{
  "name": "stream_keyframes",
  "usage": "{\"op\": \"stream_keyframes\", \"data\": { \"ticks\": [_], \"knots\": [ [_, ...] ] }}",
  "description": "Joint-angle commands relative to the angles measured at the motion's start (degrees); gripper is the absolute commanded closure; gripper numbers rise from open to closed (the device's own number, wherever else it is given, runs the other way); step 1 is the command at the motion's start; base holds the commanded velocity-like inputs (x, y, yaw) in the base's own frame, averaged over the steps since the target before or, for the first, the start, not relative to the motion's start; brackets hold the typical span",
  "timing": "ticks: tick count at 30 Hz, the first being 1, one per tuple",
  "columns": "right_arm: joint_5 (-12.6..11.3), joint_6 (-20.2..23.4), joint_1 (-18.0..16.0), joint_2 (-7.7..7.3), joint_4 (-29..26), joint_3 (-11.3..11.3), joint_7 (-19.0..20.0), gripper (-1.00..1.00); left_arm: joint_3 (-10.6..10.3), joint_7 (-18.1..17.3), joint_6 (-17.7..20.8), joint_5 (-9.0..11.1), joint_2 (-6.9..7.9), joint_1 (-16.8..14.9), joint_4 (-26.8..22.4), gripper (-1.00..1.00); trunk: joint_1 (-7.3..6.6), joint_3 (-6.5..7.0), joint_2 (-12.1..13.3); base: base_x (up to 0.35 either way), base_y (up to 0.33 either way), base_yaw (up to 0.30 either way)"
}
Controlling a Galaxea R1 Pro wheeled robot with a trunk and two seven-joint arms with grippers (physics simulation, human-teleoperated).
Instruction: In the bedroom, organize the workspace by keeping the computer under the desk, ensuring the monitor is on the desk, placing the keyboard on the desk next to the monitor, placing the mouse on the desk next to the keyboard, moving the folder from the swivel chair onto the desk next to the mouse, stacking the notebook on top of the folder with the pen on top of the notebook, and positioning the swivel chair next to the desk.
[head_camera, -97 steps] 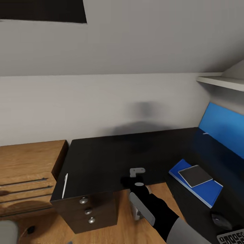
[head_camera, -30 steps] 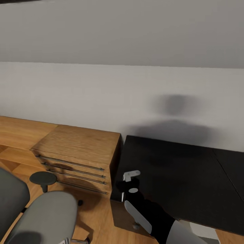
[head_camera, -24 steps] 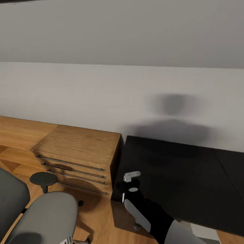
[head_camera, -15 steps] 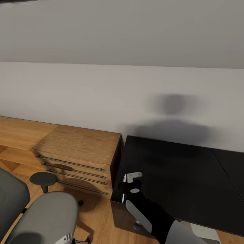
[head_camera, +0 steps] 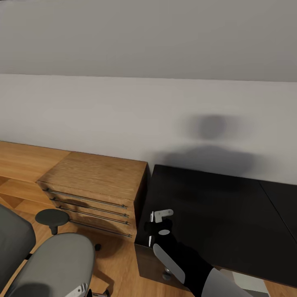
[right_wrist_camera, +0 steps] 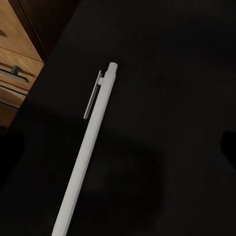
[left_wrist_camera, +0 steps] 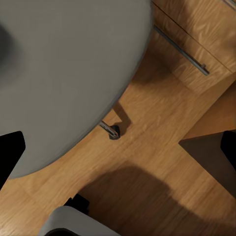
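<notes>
Nothing has shifted lately: right tool (head_camera: 153,226) hovers released above the pen (right_wrist_camera: 87,142) at the table's (head_camera: 214,206) nine-o'clock edge. Judged light, slippery; pinch mid-barrel.

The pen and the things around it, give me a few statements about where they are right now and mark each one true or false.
1. The pen lies flat on the black top of the desk. True.
2. The right gripper is shut on the pen. False: it hangs above the pen, which lies bare on the desk in the right wrist view.
3. The pen lies near the desk's edge on the side of the wooden chest of drawers. True.
4. The blue folder lies on the seat of the swivel chair. False: the grey seat that shows is bare.
5. The chest of drawers stands apart from the desk with a wide gap. False: it stands right against the desk's side.
</notes>
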Motion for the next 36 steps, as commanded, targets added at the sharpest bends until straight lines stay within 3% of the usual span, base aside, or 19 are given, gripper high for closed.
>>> {"op": "stream_keyframes", "data": {
  "ticks": [1, 12, 24, 36],
  "knots": [
    [-0.31, 0.2, -0.07, -0.02, -0.07, 0.17, -0.44, -1.0, -0.15, 0.37, 0.03, 0.33, 0.06, -0.01, -0.12, -1.0, 0.24, -0.24, -0.47, 0.0, 0.0, 0.0],
    [-0.31, 0.28, -0.07, -0.02, -0.06, 0.12, -0.44, -1.0, -0.15, 0.37, 0.03, 0.33, 0.05, -0.01, -0.12, -1.0, 2.65, -2.21, -4.88, 0.0, 0.0, 0.0],
    [-0.31, 0.45, -0.07, 0.06, -0.06, 0.22, -0.44, -1.0, -0.15, 0.37, 0.03, 0.33, 0.04, -0.01, -0.12, -1.0, 2.65, -2.21, -4.88, 0.0, 0.0, 0.004],
    [-0.3, 0.62, -0.09, 0.18, 0.25, 0.08, -0.45, -1.0, -0.15, 0.37, 0.04, 0.34, 0.0, -0.01, -0.12, -1.0, 2.65, -2.21, -4.88, 0.0, 0.0, 0.149]
  ]
}}
